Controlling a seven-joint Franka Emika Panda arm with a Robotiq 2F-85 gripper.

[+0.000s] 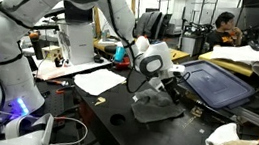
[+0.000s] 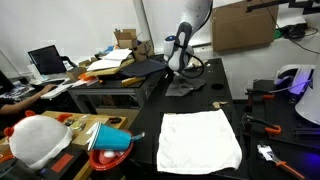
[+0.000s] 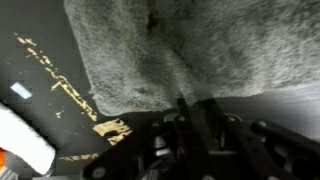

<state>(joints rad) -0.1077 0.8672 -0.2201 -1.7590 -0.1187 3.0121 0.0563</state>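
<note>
A grey cloth (image 1: pixel 157 109) lies on the black table (image 1: pixel 132 133), and its near edge lies flat. My gripper (image 1: pixel 155 86) sits at the cloth's far edge. In the wrist view the cloth (image 3: pixel 170 50) fills the upper frame, and a crease runs down to my fingertips (image 3: pixel 195 106). The fingers are slightly open on the cloth's edge. The gripper (image 2: pixel 178 64) and the grey cloth (image 2: pixel 186 88) also show at the far end of the table in an exterior view.
A white cloth (image 2: pixel 200 140) lies flat on the table, with a red bowl and a blue cup (image 2: pixel 110 140) beside it. A dark tray (image 1: pixel 219 84) stands next to the gripper. Yellow scraps (image 3: pixel 70 95) dot the table. A person (image 1: pixel 224 30) sits in the background.
</note>
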